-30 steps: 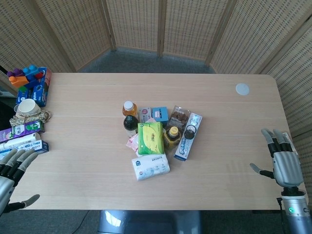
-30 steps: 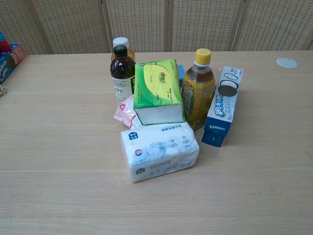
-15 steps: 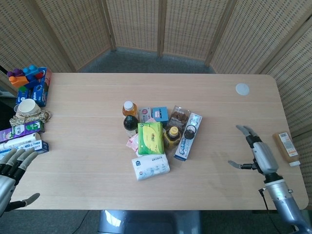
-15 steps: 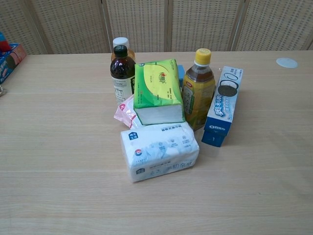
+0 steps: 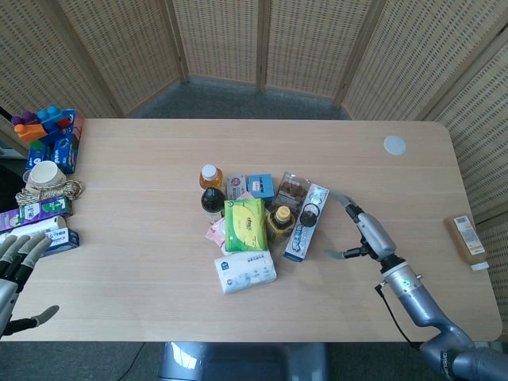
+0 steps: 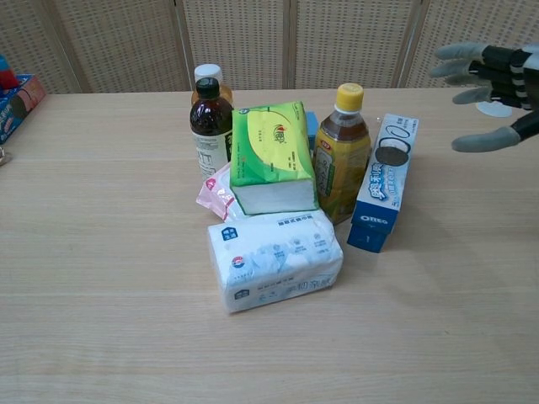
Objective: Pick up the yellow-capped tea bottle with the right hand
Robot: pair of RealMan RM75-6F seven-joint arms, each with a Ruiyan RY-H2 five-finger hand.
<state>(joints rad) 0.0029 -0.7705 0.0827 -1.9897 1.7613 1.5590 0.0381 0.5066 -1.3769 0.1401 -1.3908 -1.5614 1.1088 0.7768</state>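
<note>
Pickup hasn't really started: the right hand (image 6: pixel 493 88) hangs in the air with fingers spread, holding nothing. The yellow-capped tea bottle (image 6: pixel 341 154) stands off to its left, beyond the Oreo box (image 6: pixel 383 182), upright with its long axis vertical and cap up. Reaching, gripping and lifting are all left.

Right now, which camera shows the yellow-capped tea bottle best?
The chest view: the yellow-capped tea bottle shows side-on, cap to label, between the green tissue pack and the Oreo box. The head view shows mostly its cap from above.
</note>
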